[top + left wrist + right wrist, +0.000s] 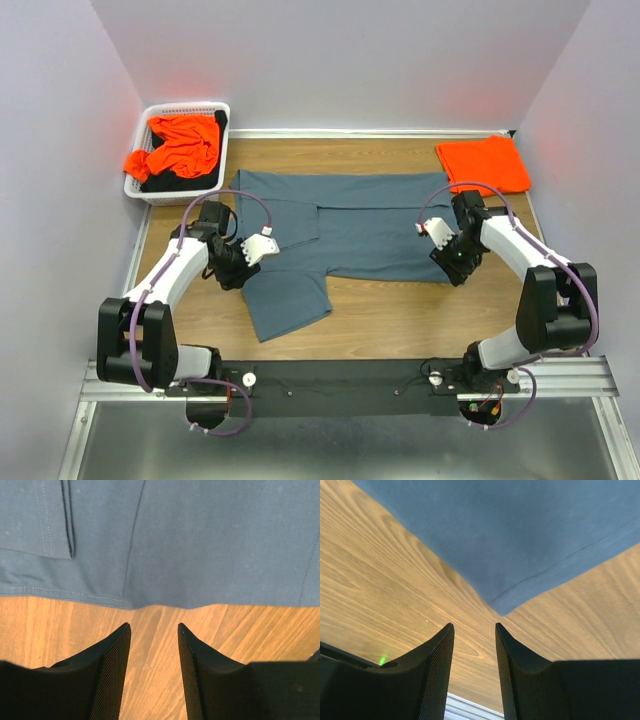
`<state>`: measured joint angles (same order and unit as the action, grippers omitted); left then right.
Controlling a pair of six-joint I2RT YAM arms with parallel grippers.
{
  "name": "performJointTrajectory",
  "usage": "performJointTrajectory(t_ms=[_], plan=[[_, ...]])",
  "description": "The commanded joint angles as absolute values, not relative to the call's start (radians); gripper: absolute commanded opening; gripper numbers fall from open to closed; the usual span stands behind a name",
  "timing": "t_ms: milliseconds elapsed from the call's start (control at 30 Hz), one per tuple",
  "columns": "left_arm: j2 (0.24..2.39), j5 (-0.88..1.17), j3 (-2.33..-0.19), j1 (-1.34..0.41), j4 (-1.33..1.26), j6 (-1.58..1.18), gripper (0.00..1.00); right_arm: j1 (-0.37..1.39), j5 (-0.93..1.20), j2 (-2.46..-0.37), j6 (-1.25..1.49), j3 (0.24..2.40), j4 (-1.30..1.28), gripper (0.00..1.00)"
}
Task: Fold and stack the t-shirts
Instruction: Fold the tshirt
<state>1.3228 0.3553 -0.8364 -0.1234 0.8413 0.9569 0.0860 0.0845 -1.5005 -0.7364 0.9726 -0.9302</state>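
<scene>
A slate blue-grey t-shirt [345, 230] lies spread on the wooden table [400, 310], partly folded, one sleeve sticking out toward the front left. My left gripper [237, 272] is open and empty, low over the table just off the shirt's left edge; its wrist view shows the shirt's hem [150, 545] just ahead of the fingertips. My right gripper [455, 268] is open and empty at the shirt's right front corner, which shows in its wrist view [520, 545]. A folded orange t-shirt [483, 163] lies at the back right. Crumpled orange shirts [180, 145] sit in the basket.
A white slotted basket [218, 112] stands at the back left corner and also holds something dark. Walls close in the table on three sides. A metal rail [340, 385] with the arm bases runs along the front edge.
</scene>
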Motion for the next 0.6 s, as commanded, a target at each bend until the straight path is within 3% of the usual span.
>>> performJointTrajectory(t_ms=[0, 567], plan=[[1.321, 0.33, -0.825, -0.144, 0.821, 0.951, 0.51, 0.094, 0.04, -1.503, -0.765, 0.943, -0.865, 0.45], [1.35, 0.311, -0.781, -0.23, 0.778, 0.888, 0.54, 0.11, 0.011, -1.586, -0.781, 0.867, -0.761, 0.38]])
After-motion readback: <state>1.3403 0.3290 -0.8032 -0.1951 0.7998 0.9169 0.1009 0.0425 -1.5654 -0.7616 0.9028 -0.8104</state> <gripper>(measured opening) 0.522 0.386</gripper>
